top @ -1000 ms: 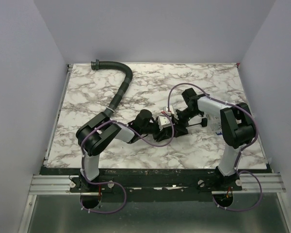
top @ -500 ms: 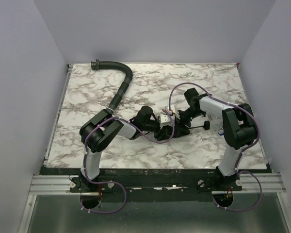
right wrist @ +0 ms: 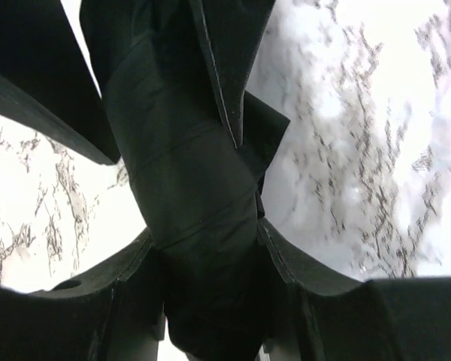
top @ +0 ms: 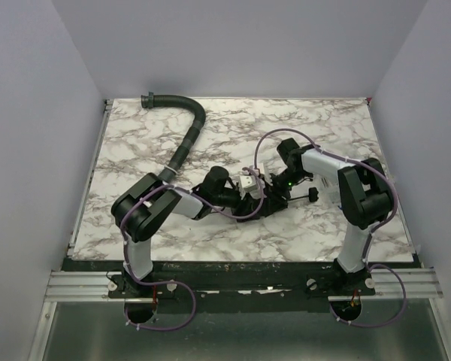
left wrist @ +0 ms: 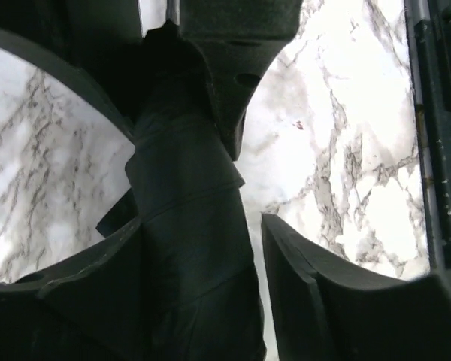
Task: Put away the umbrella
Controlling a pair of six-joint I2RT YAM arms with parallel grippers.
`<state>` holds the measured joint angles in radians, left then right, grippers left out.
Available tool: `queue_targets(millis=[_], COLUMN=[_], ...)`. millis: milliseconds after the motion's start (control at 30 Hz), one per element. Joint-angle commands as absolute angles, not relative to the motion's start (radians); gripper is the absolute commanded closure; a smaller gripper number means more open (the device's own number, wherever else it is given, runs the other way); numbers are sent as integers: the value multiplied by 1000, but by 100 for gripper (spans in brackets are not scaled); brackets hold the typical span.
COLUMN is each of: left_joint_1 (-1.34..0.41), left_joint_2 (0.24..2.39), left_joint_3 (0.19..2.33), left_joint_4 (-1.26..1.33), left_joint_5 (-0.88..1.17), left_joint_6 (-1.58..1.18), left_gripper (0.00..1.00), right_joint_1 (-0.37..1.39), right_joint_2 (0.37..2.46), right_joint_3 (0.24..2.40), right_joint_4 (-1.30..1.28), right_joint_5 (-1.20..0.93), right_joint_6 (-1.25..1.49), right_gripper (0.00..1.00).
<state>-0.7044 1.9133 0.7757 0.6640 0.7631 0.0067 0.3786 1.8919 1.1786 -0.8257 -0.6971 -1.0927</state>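
1. Two grippers meet on the umbrella [top: 261, 203]. It lies as a dark folded bundle near the middle of the marble table [top: 323, 128]. Its thin shaft [top: 297, 197] runs out to the right and ends in a small handle [top: 313, 195].
2. The left gripper [left wrist: 199, 226] stands about half apart. Folded fabric fills most of the space between its fingers [left wrist: 68, 301] but does not touch both, so it does not have hold of the bundle.
3. The right gripper [right wrist: 203, 229] comes at the bundle from the opposite side. Its jaws are also partly closed, and the cloth presses against both of them. It looks clamped on, though I cannot tell how firm the grip is.
4. Judging by this, the step in hand is gathering and tidying the collapsed canopy. The shaft appears drawn out, so the task seems roughly midway.
5. The next move probably calls for one gripper to pin the bundle while the other pushes the handle in or smooths the loose folds. The two work very close together, so they must avoid knocking each other. The slack fabric could also slip free.
6. No brand, label or writing can be read anywhere.
   - A white block [top: 248, 181] by the left wrist shows no print that I can make out.
   - The ribbed hose [top: 186, 143] at the back left is plain black.
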Motion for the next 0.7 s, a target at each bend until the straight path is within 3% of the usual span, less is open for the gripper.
queue_targets(millis=[0,100,133,167,367,500,667], left_joint_1=[-588,-591,-593,-596,-618,-728,-934], left_joint_2=[1768,1635,1597,1552,1389,1329,1352], left_joint_3=[654,546,500,465,292,289,407], left_joint_4=[557,696,745,792,960,879,642], left_joint_5=[584,503,485,461,440,377,139], left_joint_6=[-319,-267,-247,-223,-89,119,428], left_gripper=[36,26,18,2,2,2,2], right_joint_1=[410,408,409,409,411,411,418], right_joint_2=[2002,2038,2051,2063,2133,2193,2215], right_joint_3=[1139,1175,1189,1201,1284,1354,1388], right_joint_4=[-906,-954,-966,-985,-1081,-1155,-1159], right_joint_5=[-517,-519,-520,-521,-537,-543,-535], right_joint_6=[-1422,-1416,-1410,-1409,-1412,-1399,-1366], right_gripper=[64,65,65,65,65,65,65])
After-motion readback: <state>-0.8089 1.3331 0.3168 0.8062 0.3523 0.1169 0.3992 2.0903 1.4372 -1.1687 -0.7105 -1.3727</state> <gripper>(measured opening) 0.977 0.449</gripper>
